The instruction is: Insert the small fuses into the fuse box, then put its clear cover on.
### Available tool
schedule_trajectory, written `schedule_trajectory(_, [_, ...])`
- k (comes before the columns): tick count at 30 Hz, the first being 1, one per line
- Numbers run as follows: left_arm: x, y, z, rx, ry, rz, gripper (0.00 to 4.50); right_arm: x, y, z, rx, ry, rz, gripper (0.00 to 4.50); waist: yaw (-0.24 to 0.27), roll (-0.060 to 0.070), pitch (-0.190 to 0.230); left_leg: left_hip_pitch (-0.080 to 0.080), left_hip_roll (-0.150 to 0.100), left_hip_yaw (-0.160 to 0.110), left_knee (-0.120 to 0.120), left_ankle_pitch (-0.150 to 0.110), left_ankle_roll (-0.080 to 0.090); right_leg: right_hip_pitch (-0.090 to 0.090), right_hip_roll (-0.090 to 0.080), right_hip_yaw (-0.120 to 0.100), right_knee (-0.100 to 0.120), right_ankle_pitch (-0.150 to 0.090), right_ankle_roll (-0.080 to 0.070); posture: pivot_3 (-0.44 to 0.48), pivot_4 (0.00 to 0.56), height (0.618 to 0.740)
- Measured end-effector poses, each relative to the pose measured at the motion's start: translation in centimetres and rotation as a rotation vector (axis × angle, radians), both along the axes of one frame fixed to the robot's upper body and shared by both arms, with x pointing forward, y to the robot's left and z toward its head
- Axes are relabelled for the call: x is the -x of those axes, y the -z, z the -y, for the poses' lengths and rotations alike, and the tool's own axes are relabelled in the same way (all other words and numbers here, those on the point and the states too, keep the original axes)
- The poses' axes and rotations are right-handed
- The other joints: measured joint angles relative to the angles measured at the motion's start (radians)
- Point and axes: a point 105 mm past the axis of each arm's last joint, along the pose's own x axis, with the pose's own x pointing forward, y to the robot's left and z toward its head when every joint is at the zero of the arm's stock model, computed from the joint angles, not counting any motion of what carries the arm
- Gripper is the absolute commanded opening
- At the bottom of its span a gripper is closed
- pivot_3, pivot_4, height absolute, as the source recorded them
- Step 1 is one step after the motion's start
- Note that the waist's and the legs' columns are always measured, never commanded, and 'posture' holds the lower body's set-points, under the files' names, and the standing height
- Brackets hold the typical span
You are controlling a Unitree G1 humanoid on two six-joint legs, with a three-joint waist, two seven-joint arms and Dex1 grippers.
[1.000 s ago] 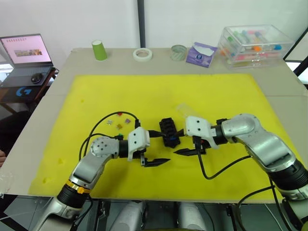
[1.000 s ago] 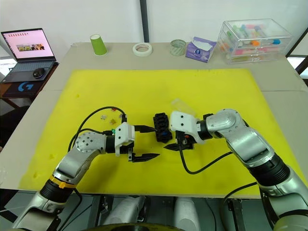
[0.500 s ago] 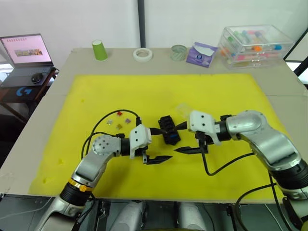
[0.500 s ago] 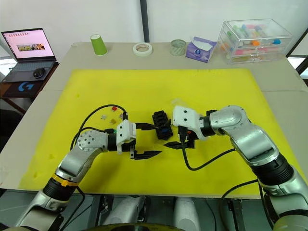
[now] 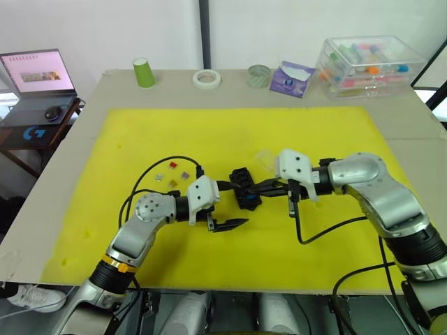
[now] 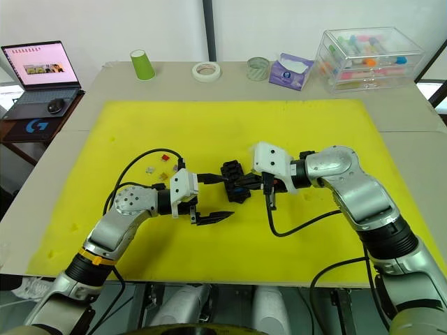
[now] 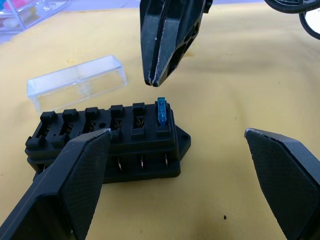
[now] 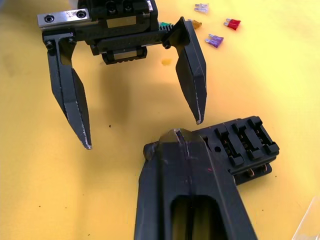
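The black fuse box (image 7: 105, 142) lies on the yellow mat (image 5: 230, 132), with one blue fuse (image 7: 161, 111) seated in its end slot. My right gripper (image 7: 152, 80) is shut with nothing in it, its tip just above that blue fuse. My left gripper (image 8: 144, 133) is open; one finger is beside the box and the other is over bare mat. The clear cover (image 7: 77, 82) lies just behind the box. Loose small fuses lie left of the box: red (image 8: 232, 23), purple (image 8: 214, 40), grey (image 8: 201, 7), amber (image 8: 196, 23) and a green one (image 8: 162, 23) half hidden behind the left gripper.
At the table's far edge stand a green cup (image 5: 144, 72), two tape rolls (image 5: 207, 78) (image 5: 259, 75), a tissue pack (image 5: 291, 78) and a large clear storage box (image 5: 368, 64). A laptop (image 5: 38, 73) sits on a side table to the left.
My right gripper has shut and swung up and left, from the mat in front of the fuse box to over its end slot. The left gripper has barely moved.
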Motion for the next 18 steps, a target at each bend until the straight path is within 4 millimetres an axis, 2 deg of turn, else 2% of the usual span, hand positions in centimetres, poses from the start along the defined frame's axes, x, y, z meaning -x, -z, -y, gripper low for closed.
schedule_trajectory(6, [-0.1, 0.0, 0.0, 0.001, -0.008, 0.002, 4.5, -0.3, 0.6, -0.2, -0.008, -0.006, 0.001, 0.01, 0.0, 0.0, 0.0, 0.0, 0.0, 0.0, 0.0, 0.0, 0.0, 0.0, 0.0, 0.0, 0.0, 0.0, 0.0, 0.0, 0.15, 0.74])
schedule_trajectory(10, [-0.2, -0.1, 0.0, 0.001, -0.014, 0.004, 4.5, -0.4, 2.4, 0.4, 0.014, 0.004, -0.034, 0.01, 0.0, 0.0, 0.0, 0.0, 0.0, 0.0, 0.0, 0.0, 0.0, 0.0, 0.0, 0.0, 0.0, 0.0, 0.0, 0.0, 0.15, 0.74])
schedule_trajectory(18, [-0.2, -0.1, -0.1, -0.004, -0.016, 0.006, 4.5, -0.9, 2.7, 0.5, -0.014, 0.007, -0.026, 0.01, 0.0, 0.0, 0.0, 0.0, 0.0, 0.0, 0.0, 0.0, 0.0, 0.001, 0.0, 0.0, 0.0, 0.0, 0.0, 0.0, 0.15, 0.74])
